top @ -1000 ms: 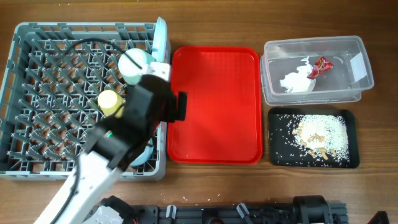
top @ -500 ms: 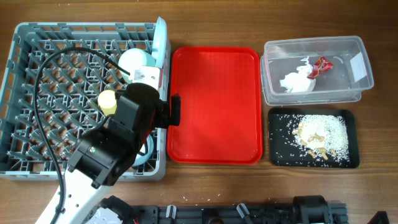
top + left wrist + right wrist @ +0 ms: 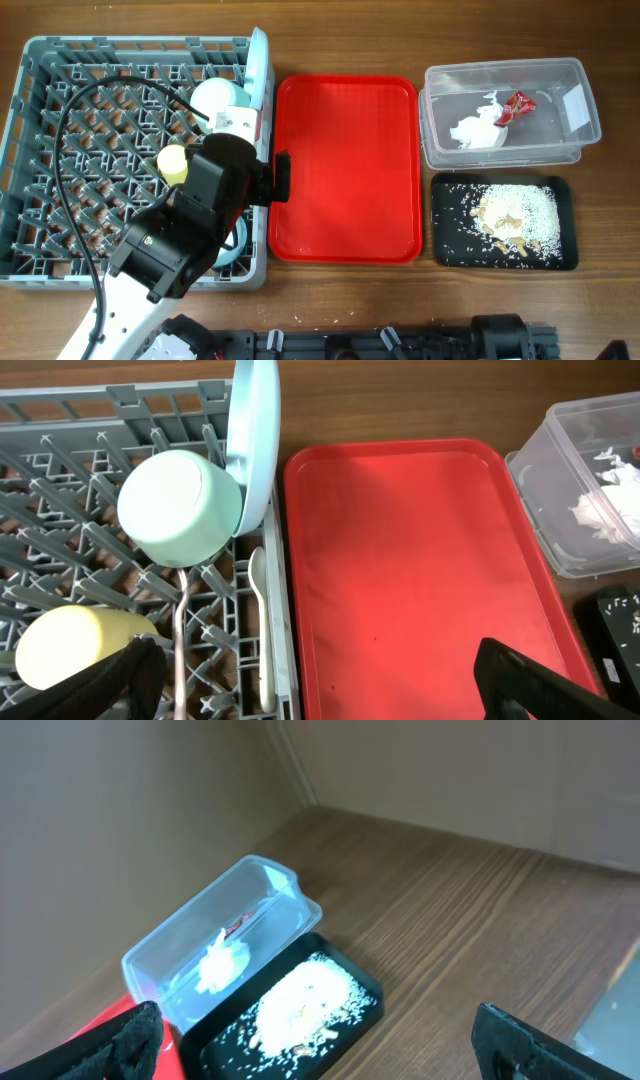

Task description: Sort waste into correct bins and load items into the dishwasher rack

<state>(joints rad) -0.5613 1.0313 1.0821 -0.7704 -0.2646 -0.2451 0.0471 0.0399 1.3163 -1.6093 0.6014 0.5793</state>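
Left end effector (image 3: 320, 682) apart, empty, over rack (image 3: 100, 402), desk (image 3: 420, 395) left edge; right end effector (image 3: 320, 1045) apart. Lift straight, avoid bowl (image 3: 180, 510), spoon (image 3: 259, 610).

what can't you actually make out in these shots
Overhead: the left arm covers the grey pegged dishwasher rack's near right part, hiding the white plastic spoon that the left wrist shows.
Left wrist: the small yellow cup's lower side is behind a black gripper finger.
Right wrist: the shiny red snack wrapper in the clear plastic tub is too small to identify.
Overhead: the right gripper is out of frame.
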